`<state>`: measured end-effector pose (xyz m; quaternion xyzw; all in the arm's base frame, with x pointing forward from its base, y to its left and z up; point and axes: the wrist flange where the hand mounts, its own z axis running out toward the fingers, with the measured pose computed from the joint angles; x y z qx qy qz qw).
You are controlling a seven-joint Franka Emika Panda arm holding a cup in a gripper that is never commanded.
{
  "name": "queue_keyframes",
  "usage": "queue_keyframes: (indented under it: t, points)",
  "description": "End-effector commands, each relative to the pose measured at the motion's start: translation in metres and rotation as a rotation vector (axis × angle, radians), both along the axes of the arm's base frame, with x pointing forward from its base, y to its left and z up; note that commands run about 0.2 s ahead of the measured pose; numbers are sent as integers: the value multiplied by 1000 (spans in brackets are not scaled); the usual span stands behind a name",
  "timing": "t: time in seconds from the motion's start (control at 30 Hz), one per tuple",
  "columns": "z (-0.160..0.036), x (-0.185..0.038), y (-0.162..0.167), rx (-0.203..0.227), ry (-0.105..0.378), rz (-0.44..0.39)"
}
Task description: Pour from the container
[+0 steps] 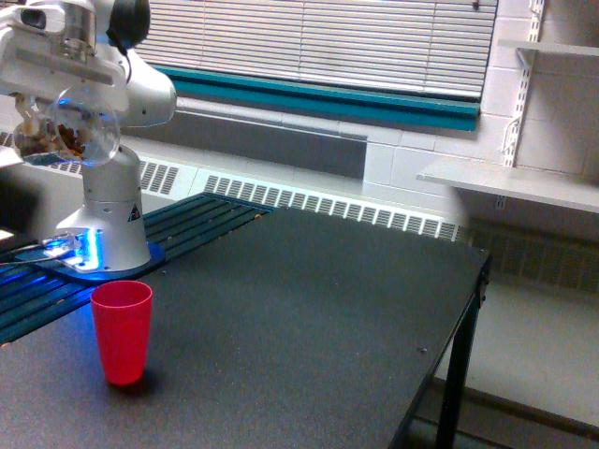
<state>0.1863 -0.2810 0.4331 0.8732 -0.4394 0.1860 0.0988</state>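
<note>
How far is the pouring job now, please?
Done: the gripper holds the clear container, with brown nuts visible inside, lifted high at the exterior view's left. In hand: the container appears tilted on its side, but no nuts are seen falling. Left: the pour itself; the red cup stands upright on the black table, its inside hidden.

red cup, black table, clear container (brown nuts)
</note>
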Motion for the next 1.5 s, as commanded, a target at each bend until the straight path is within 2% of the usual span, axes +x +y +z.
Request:
queue_keyframes:
  t: [0.03,0.3,0.6,1.07,1.5]
  points:
    - [-5,-7,-4,-2,23,-16]
    - [-17,-9,-2,8,59,-11]
    - [-28,-8,-4,0,92,-8]
    - [-38,-2,-10,-18,138,-16]
    - [-41,13,-11,-38,167,-1]
